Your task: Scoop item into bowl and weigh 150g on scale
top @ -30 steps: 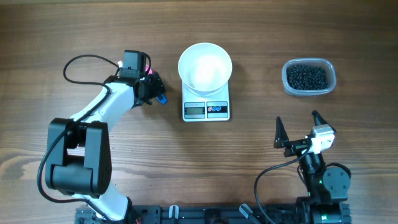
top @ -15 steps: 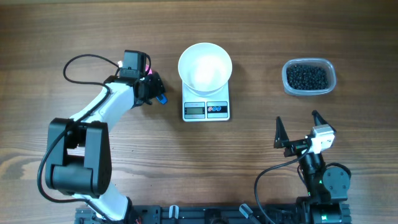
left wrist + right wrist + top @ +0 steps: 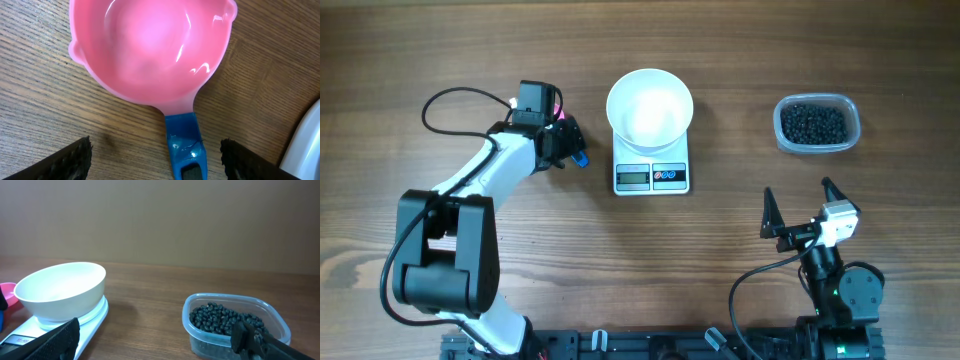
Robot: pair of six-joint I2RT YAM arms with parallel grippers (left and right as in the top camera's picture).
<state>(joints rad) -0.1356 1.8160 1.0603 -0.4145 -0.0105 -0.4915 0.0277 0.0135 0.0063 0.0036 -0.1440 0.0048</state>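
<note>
A pink scoop (image 3: pixel 150 45) with a blue handle (image 3: pixel 185 145) lies on the table left of the scale. My left gripper (image 3: pixel 156 152) hovers low over it, open, one finger on each side of the handle and neither touching it. From above, the left gripper (image 3: pixel 570 142) covers most of the scoop. The white bowl (image 3: pixel 650 105) stands empty on the white scale (image 3: pixel 653 177). The item, black beads (image 3: pixel 813 123), fills a clear tub (image 3: pixel 850 110) at the right. My right gripper (image 3: pixel 797 192) sits open near the front right, holding nothing; its view shows the bowl (image 3: pixel 62 290) and the beads (image 3: pixel 225 317).
The left arm's black cable (image 3: pixel 450 100) loops over the table at the far left. A white edge of the bowl (image 3: pixel 305 145) shows at the right of the left wrist view. Bare wood lies between the scale and the tub (image 3: pixel 235 335).
</note>
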